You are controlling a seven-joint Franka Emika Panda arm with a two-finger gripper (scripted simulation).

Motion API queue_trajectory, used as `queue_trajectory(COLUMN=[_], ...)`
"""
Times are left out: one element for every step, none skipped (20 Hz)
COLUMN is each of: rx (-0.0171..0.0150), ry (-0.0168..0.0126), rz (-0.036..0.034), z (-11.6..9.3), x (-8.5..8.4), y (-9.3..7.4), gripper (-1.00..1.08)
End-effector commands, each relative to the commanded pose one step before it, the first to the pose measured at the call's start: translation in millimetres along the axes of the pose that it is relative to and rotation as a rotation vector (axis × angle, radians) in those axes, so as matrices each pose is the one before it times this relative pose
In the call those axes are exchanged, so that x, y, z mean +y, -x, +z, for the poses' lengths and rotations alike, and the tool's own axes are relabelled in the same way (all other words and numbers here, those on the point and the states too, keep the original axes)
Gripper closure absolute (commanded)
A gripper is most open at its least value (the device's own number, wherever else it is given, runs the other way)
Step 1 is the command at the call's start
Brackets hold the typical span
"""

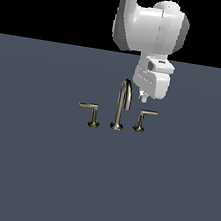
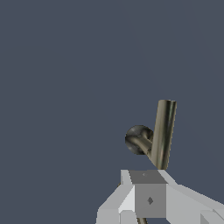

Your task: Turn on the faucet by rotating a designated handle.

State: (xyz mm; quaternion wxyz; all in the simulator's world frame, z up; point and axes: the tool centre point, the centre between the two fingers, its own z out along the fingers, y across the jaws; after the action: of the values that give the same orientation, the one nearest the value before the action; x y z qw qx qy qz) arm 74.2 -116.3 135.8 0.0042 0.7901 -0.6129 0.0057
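Now | claw [image 1: 143,96] hovering at 12 o'clock above handle [image 1: 142,118], apart, spread cannot tell | handle at 3 o'clock of faucet [image 1: 121,106] spout on counter [image 1: 32,171], bar [image 2: 163,133] pointing outward | likely poised above to descend and push bar round

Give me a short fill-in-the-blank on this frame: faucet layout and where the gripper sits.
1. The faucet has ____ lever handles.
2. The arched spout stands ____ the two levers.
3. In the exterior view the gripper hangs above the handle on that view's ____ side.
4. The lever with the longer bar is on that view's ____ side.

Missing words: two; between; right; left
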Motion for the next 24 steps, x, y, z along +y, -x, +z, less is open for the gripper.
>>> queue_trajectory(rx=[-0.00274, -0.00133, -0.00127, -0.00119, -0.00111, -0.00102, -0.00094, -0.00086, -0.00078, -0.00069, -0.00061, -0.00051, -0.00040, -0.00025, 0.00000, 0.00000, 0.00000, 0.00000, 0.00000, 0.00000, 0.00000, 0.00000, 0.00000, 0.00000], ry=[0.00017, 0.00032, 0.00028, 0.00025, 0.00021, 0.00018, 0.00015, 0.00011, 0.00008, 0.00005, 0.00002, 0.00000, -0.00002, -0.00002, 0.00000, 0.00000, 0.00000, 0.00000, 0.00000, 0.00000, 0.00000, 0.00000, 0.00000, 0.00000], rz=[0.04864, 0.01633, 0.01517, 0.01396, 0.01268, 0.01138, 0.01013, 0.00877, 0.00749, 0.00618, 0.00494, 0.00362, 0.00246, 0.00136, 0.00000, 0.00000, 0.00000, 0.00000, 0.00000, 0.00000, 0.00000, 0.00000, 0.00000, 0.00000], z=[13.65, 4.65, 4.30, 3.95, 3.58, 3.20, 2.82, 2.43, 2.05, 1.66, 1.29, 0.92, 0.59, 0.29, 0.07, 0.00, 0.00, 0.00, -0.19, 0.00, 0.01, 0.01, 0.01, 0.01], x=[-4.04, -1.30, -1.22, -1.12, -1.03, -0.93, -0.82, -0.73, -0.62, -0.52, -0.41, -0.33, -0.22, -0.11, -0.12, 0.00, 0.00, 0.00, 0.35, 3.04, 3.07, 3.10, 3.13, 3.16], y=[-12.45, -4.19, -3.89, -3.59, -3.26, -2.92, -2.61, -2.25, -1.93, -1.59, -1.29, -0.92, -0.64, -0.38, 0.15, 0.00, 0.00, 0.00, -0.27, -1.62, -1.63, -1.65, -1.67, -1.69], gripper=[1.08, 1.08, 1.08, 1.08, 1.08, 1.08, 1.08, 1.08, 1.08, 1.08, 1.08, 1.08, 1.08, 1.08, 1.08, 1.08, 1.08, 1.08, 1.08, 1.08, 1.08, 1.08, 1.08, 1.08])
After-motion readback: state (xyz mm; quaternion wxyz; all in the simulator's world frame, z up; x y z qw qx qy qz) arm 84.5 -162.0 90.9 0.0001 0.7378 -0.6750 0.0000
